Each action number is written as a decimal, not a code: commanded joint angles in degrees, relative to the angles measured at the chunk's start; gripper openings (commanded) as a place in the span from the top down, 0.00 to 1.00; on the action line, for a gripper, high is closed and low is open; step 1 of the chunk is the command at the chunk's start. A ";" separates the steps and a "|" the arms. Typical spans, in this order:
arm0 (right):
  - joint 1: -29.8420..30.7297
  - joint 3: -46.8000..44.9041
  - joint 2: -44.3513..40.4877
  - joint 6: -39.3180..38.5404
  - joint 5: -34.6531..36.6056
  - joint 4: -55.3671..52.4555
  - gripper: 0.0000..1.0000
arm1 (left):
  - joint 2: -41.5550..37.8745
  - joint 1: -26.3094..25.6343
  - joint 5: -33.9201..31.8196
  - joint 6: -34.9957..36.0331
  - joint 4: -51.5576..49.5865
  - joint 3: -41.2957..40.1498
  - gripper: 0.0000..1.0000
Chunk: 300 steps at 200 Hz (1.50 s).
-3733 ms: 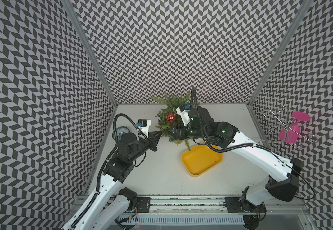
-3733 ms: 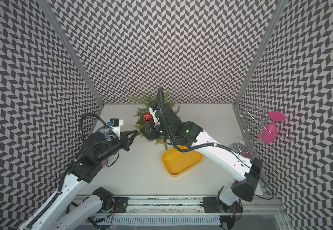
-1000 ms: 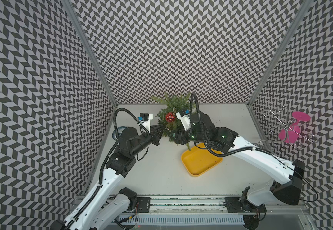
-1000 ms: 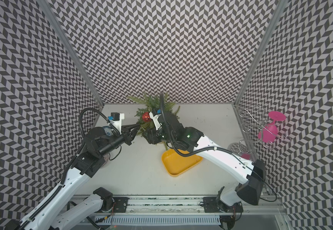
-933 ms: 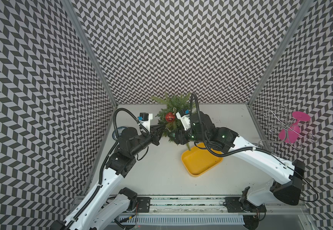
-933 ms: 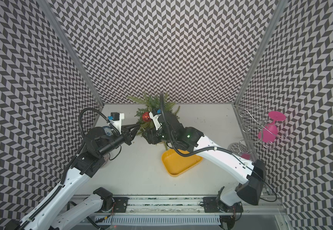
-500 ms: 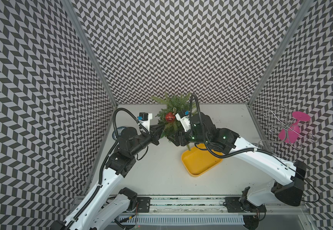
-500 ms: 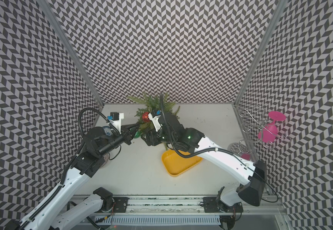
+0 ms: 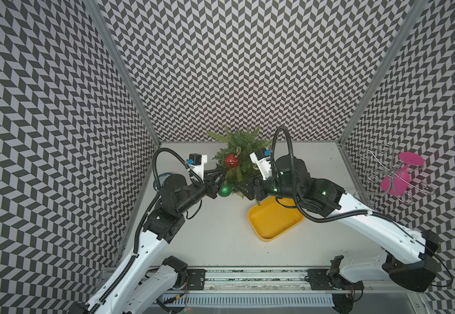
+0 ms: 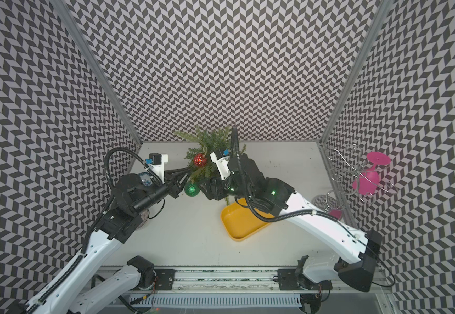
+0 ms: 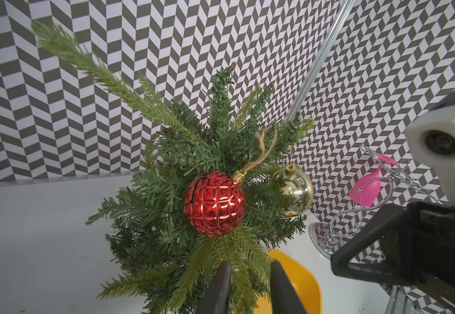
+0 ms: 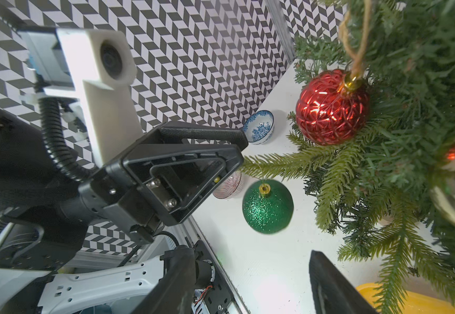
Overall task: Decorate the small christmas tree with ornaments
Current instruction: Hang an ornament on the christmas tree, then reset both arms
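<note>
Your left fingers [image 11: 218,289], slightly parted around a low frond [image 11: 241,269] of the small feathery green christmas tree [image 9: 237,146], have the glittery green round bauble [image 12: 268,209] hanging just below their tips, nearer than your wide-apart, empty right fingers [image 12: 332,288].

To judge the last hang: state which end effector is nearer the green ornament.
Left. The left end effector sits by the cap of the green ornament; the right end effector stands farther back, opposite.

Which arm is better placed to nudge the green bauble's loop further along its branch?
Left. The left gripper sits at the branch carrying the green bauble; the right gripper hangs open, farther off.
</note>
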 commanded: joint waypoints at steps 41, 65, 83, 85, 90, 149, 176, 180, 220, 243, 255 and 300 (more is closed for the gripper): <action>0.30 -2.60 -5.43 1.62 2.62 2.33 0.32 | -2.83 -0.32 -0.96 -0.69 -1.48 0.66 0.66; 0.34 -3.90 -7.48 2.10 3.56 2.18 0.31 | -3.86 -0.29 -1.50 -0.85 -2.42 0.49 0.60; 0.26 -4.72 -8.79 2.28 4.18 1.74 0.31 | -4.34 -0.26 -1.80 -0.94 -3.33 0.51 0.59; 0.29 -4.80 -8.95 2.31 4.22 1.72 0.31 | -4.37 -0.24 -1.83 -0.91 -3.46 0.49 0.59; 0.24 -5.00 -9.30 2.45 4.34 1.64 0.31 | -4.46 -0.23 -1.85 -0.98 -3.67 0.49 0.58; 0.13 -8.26 -13.35 3.40 6.65 0.07 0.30 | -6.52 -0.24 -2.37 -1.31 -7.72 0.49 0.53; -0.14 -9.84 -14.80 3.60 7.42 -0.96 0.29 | -7.67 -0.24 -2.19 -1.41 -10.85 0.66 0.46; -0.22 -10.08 -14.98 3.69 7.53 -1.07 0.28 | -7.84 -0.26 -2.23 -1.40 -11.28 0.74 0.45; -2.21 -12.57 -16.74 3.98 8.20 -2.38 0.21 | -9.98 -0.26 -2.73 -1.28 -16.80 0.19 0.40; -5.01 -14.54 -17.92 4.24 7.46 -2.76 0.17 | -11.22 -0.27 -3.52 -1.63 -20.03 -0.42 0.36; -6.83 -16.00 -18.88 4.42 7.33 -2.70 0.15 | -12.05 -0.24 -4.75 -1.58 -21.55 -0.92 0.32; -16.20 -22.85 -23.57 4.83 6.23 -1.62 0.01 | -13.68 -0.15 -10.64 -6.03 -24.28 -4.87 0.01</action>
